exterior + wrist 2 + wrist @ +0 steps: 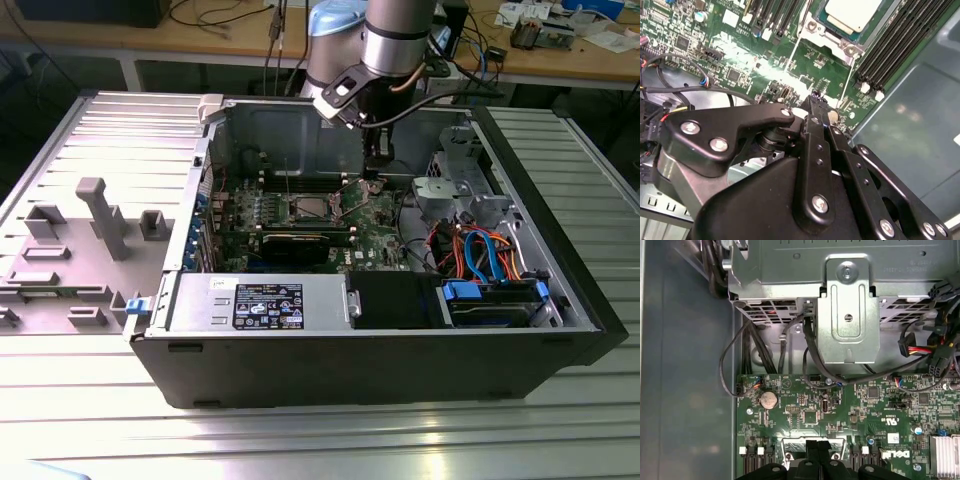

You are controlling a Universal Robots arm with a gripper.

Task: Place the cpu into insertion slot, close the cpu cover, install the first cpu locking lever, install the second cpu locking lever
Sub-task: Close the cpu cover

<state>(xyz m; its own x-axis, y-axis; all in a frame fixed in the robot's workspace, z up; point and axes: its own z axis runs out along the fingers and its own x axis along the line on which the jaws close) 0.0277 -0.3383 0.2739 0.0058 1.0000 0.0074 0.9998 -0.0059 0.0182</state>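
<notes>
The cpu (852, 12) shows its silvery top, sitting in the insertion slot (310, 207) on the green board. The cpu cover (832, 39), a silvery frame, lies around the chip. Two thin metal levers (794, 47) (849, 77) run from the socket's corners toward my gripper. In the exterior view my gripper (373, 172) hangs low over the board, just to the exterior view's right of the socket. In both wrist views its black fingertips (815, 100) (816, 452) are pressed together over the board. They pinch no lever.
The open computer case (560, 300) walls in the board. Black memory slots (895, 45) flank the socket. A metal drive cage (847, 315) with dangling cables (735, 365) stands beside the gripper. A graphics card (300, 240) and the power supply (260, 300) lie nearer the case front.
</notes>
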